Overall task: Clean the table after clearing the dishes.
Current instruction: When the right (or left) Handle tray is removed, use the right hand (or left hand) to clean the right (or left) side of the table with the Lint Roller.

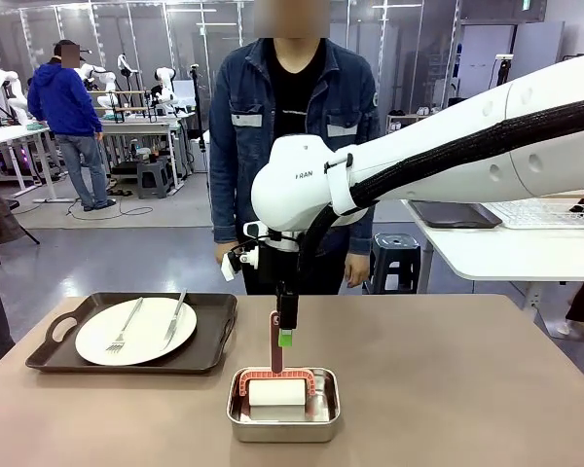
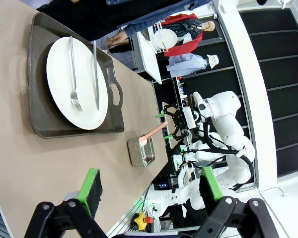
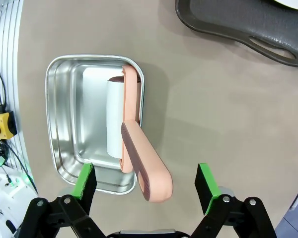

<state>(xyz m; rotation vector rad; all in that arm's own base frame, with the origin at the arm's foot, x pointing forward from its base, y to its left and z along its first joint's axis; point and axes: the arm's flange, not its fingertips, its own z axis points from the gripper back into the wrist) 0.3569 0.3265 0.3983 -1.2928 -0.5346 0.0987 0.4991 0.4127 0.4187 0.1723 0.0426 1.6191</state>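
Fingers (image 3: 86, 179) of the right gripper (image 3: 146, 181) spread wide around a pink plastic lint-roller handle (image 3: 141, 163), not gripping it.
Its white roll (image 3: 114, 119) lies in a small rectangular steel pan (image 3: 64, 124) at lower centre of the beige matte desk (image 1: 467, 389); a round white plate (image 1: 151, 336) with metal fork (image 1: 125, 326) and knife (image 1: 177, 319) sits on a dark handled tray (image 1: 214, 336) at left. Left gripper (image 2: 150, 187) fingers also wide. Arm lettering (image 1: 303, 175) reads "FRAN".

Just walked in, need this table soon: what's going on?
The right gripper hangs open over a steel pan, jaws either side of the upright pink handle of a lint roller resting in it, not gripping. The left gripper is open and empty above the table. One tray with a plate, fork and knife is not yet cleared. A person stands at the far side.
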